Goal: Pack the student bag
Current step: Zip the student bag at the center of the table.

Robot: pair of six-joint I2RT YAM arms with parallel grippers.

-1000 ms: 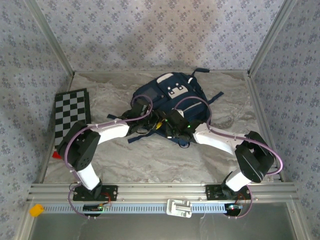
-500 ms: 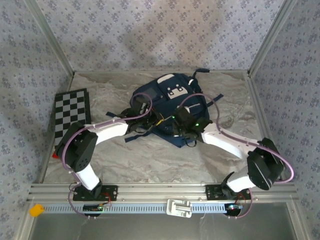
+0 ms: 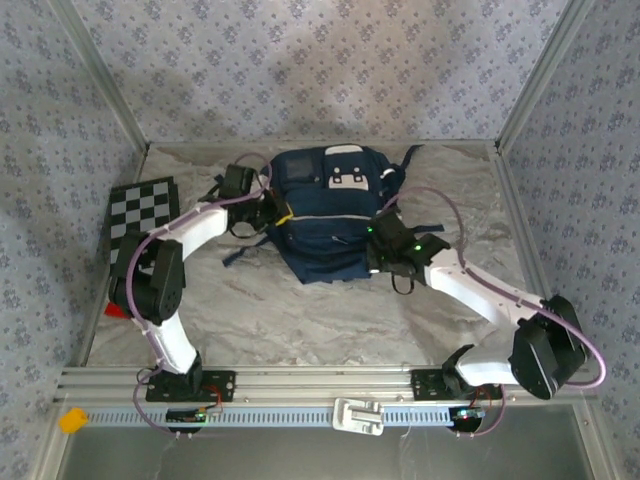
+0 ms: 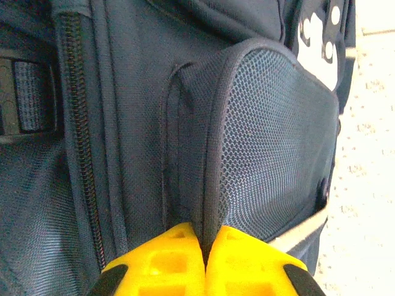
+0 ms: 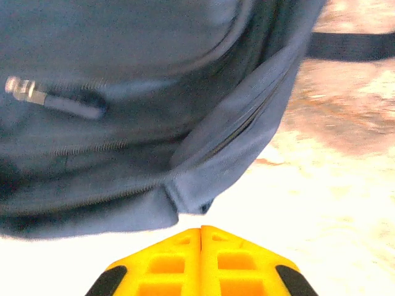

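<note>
1 student bag (image 3: 322, 225), navy w/ 1 white patch (image 3: 347, 178), lies mid-back on the marble table (image 3: 330, 325), btwn my 2 arms. L gripper (image 4: 203, 256) is at the bag's left side, yellow fingers clenched on the edge fold of 1 mesh side pocket (image 4: 274, 142), fabric pinched btwn them. R gripper (image 5: 200, 243) is at the bag's right near corner, fingers pressed together w/ nothing btwn; the bag corner sits just ahead, apart from the tips, view blurred. 1 zip pull (image 5: 21, 88) on the bag. 1 checkerboard (image 3: 140, 215) at the table's left side, well apart from the bag.
</note>
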